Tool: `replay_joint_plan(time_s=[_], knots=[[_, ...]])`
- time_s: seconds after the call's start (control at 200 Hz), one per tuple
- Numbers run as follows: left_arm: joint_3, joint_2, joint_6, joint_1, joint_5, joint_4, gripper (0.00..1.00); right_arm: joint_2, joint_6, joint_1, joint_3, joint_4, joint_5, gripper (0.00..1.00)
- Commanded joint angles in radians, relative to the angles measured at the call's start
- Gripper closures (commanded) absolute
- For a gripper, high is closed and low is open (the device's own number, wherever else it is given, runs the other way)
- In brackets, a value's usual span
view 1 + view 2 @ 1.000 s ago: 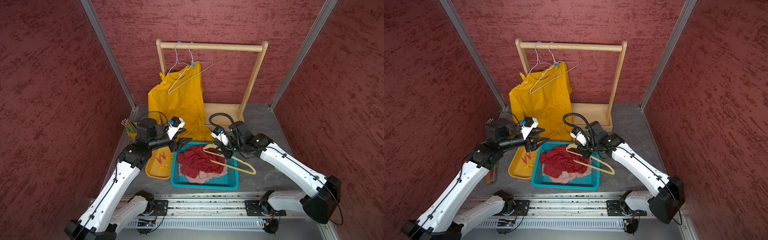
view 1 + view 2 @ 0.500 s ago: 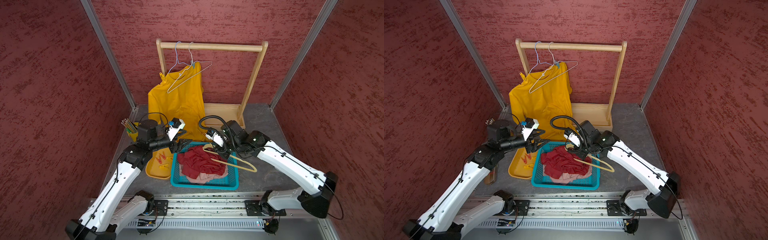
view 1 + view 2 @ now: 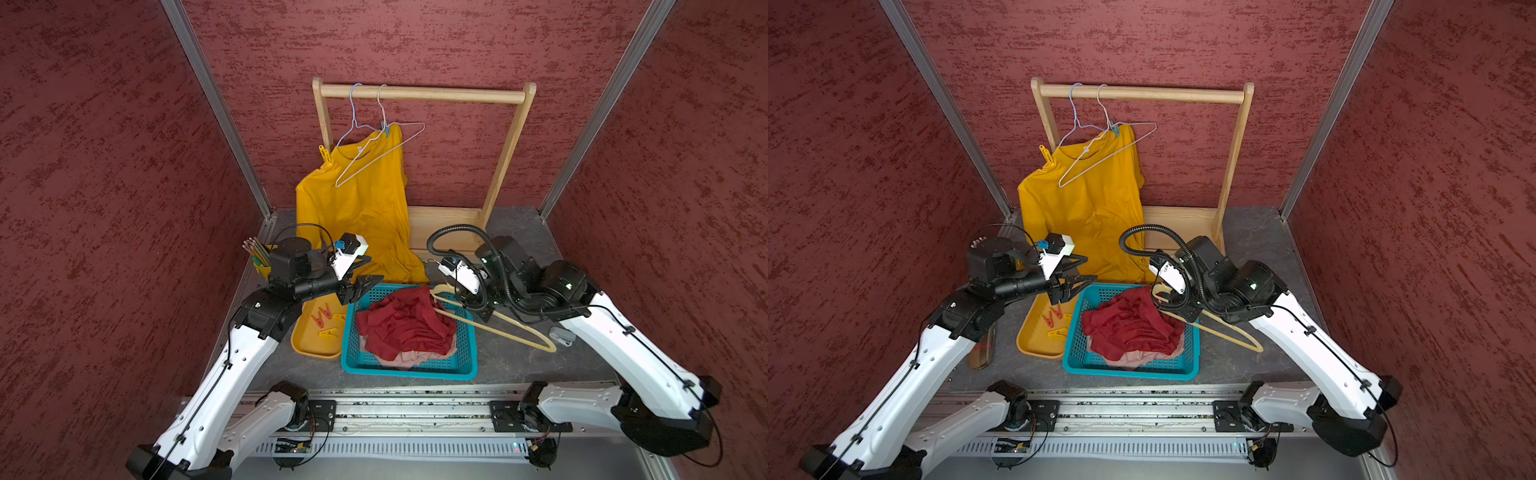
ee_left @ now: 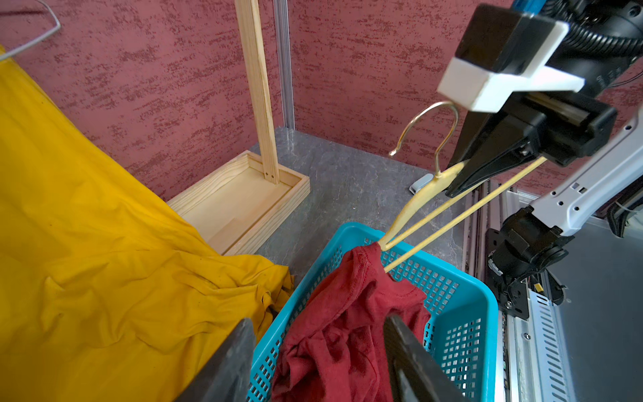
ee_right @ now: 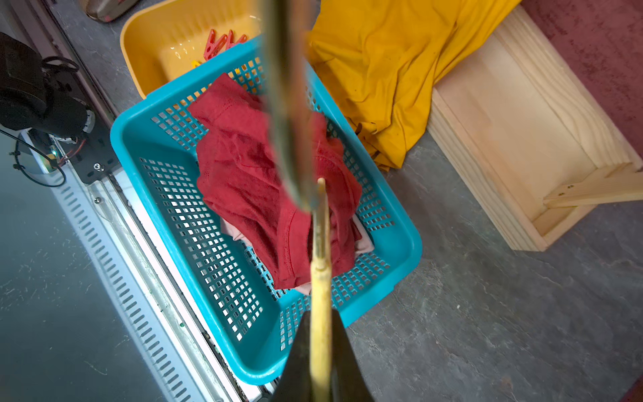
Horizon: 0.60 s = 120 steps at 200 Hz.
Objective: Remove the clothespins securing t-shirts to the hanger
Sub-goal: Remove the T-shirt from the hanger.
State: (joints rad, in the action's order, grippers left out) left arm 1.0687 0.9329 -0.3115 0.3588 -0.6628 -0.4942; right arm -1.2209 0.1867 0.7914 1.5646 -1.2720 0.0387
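Looking down in both top views, Tom, where were the pegs?

High up, Mia: a yellow clothespin [image 3: 324,154] and a blue clothespin [image 3: 386,132] pinned the mustard t-shirt [image 3: 357,208] to its wire hanger [image 3: 353,106], well apart from the left gripper [image 3: 374,268], which was half open and empty. Light, stiff, springy, I'd judge; the tail ends were the place to squeeze.

And the left wrist view?

No pegs; its fingers [image 4: 229,365] hung over the red t-shirt [image 4: 348,313] in the basket [image 4: 487,306].

Right wrist view?

The right gripper [image 5: 320,365] was clamped on the wooden hanger [image 5: 320,278]; loose clothespins [image 5: 217,40] lay in the tray [image 5: 146,38] beyond.
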Motion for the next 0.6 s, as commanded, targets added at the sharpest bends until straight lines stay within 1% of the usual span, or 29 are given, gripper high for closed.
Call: replay_joint_plan(time_s=[0.0,0.19,0.311,0.371,0.421,0.456,0.501,0.596], knots=[[0.033,-0.021,-0.015,-0.004,0.009,-0.008,0.4,0.043,-0.007,0.003,0.11,-0.043,-0.024,1.0],[0.041,-0.025,-0.011,-0.005,0.009,-0.003,0.4,0.067,-0.001,0.003,0.249,-0.03,0.05,1.0],[0.043,-0.021,-0.01,-0.005,0.008,-0.003,0.4,0.096,0.005,0.003,0.268,0.018,0.091,1.0],[0.044,-0.016,-0.011,-0.005,0.009,-0.003,0.4,0.121,0.015,0.003,0.22,0.083,0.129,1.0],[0.042,-0.012,-0.011,-0.005,0.009,0.001,0.4,0.138,0.016,0.003,0.128,0.157,0.159,1.0],[0.04,-0.01,-0.009,-0.005,0.007,0.003,0.4,0.128,0.015,0.003,0.067,0.175,0.178,1.0],[0.038,-0.005,-0.008,-0.004,0.007,0.01,0.4,0.085,0.01,0.003,0.013,0.147,0.168,1.0],[0.038,0.0,-0.003,-0.005,0.003,0.013,0.4,-0.017,-0.019,0.005,-0.035,0.035,0.087,1.0]])
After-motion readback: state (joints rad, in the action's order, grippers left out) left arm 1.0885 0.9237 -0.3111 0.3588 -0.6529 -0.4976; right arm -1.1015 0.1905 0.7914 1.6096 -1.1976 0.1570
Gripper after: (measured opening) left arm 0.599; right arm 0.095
